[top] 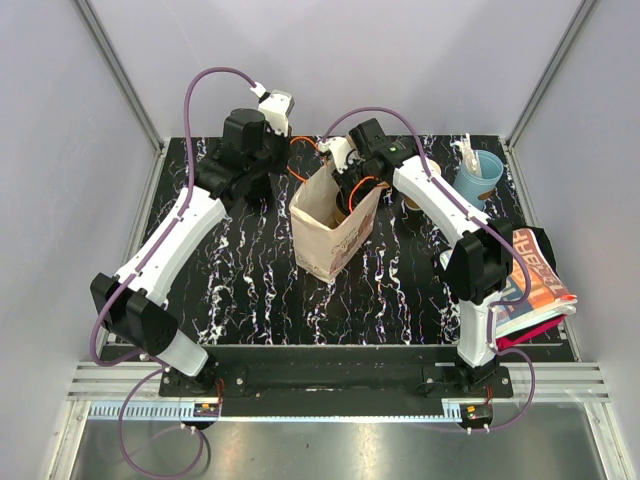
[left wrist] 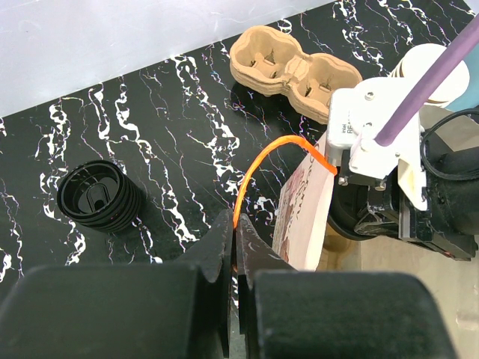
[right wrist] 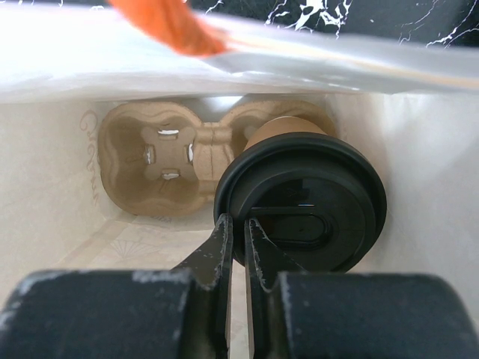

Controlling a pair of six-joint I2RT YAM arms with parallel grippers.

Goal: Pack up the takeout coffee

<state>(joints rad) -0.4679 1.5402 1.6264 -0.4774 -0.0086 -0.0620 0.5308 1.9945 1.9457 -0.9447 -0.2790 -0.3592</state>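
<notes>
**Coffee cup going into bag, right arm engaged**

The left gripper point(left wrist: 236, 250) is pinching shut on the orange handle point(left wrist: 262, 158), steadying the bag point(top: 335, 238). The right gripper point(right wrist: 238, 233), the nearer one, is reaching inside and clamping the lid point(right wrist: 303, 198) by its rim. The coffee cup point(right wrist: 278, 129) is standing upright just right of its fingertips, at the tray point(right wrist: 150, 161).

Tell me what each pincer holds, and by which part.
Left pincer: shut on the orange handle of the paper bag. Right pincer: inside the bag, pinching the takeout coffee by the near rim of its black lid.
</notes>
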